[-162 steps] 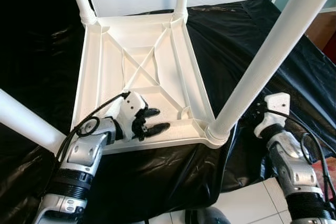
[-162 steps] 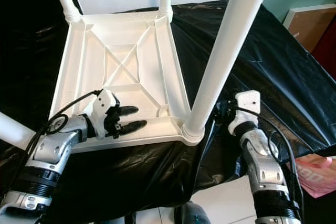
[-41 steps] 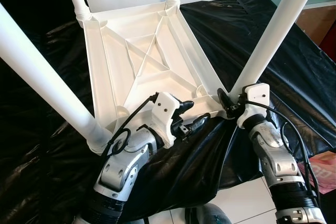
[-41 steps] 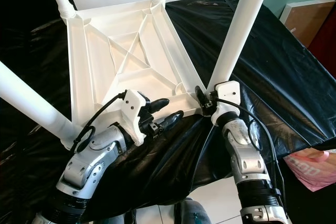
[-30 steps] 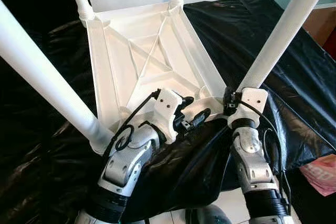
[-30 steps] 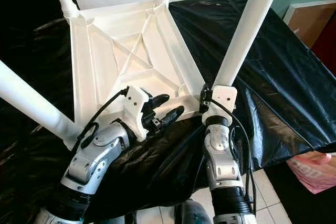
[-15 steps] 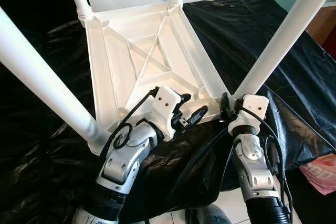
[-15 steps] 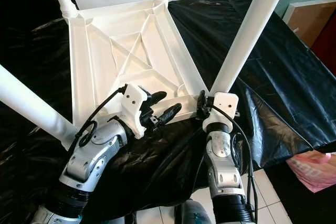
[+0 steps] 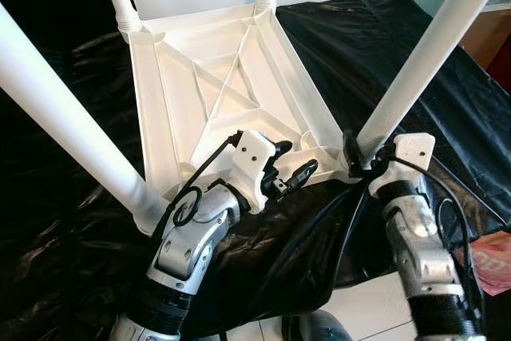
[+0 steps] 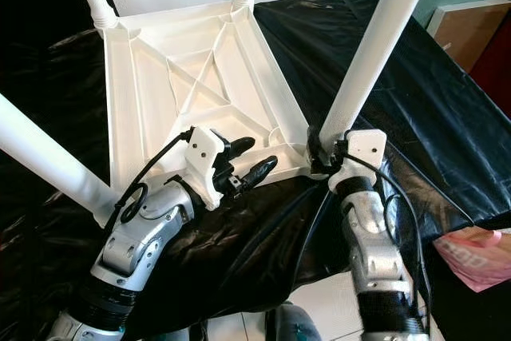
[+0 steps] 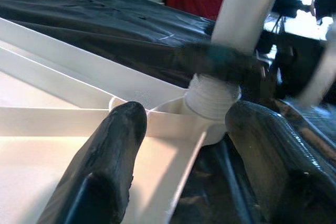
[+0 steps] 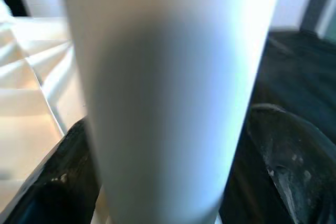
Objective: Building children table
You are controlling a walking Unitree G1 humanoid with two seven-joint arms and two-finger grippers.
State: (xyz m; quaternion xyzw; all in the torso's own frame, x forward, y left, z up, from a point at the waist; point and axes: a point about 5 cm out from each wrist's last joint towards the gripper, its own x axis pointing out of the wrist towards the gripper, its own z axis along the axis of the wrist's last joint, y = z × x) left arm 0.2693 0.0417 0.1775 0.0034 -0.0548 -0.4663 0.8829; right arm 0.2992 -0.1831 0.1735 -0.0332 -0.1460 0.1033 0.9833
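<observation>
White plastic table [image 9: 215, 85] upturned, four legs up — right claw [image 10: 326, 148] gripping near leg [image 10: 369, 45]

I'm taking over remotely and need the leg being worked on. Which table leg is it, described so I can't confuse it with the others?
Find the upside-down white table top lying on the black sheet. Of its four upright white legs, take the leg at the near corner on the robot's right. It alone has the right gripper around its base, with the left gripper at the rim beside it.
</observation>
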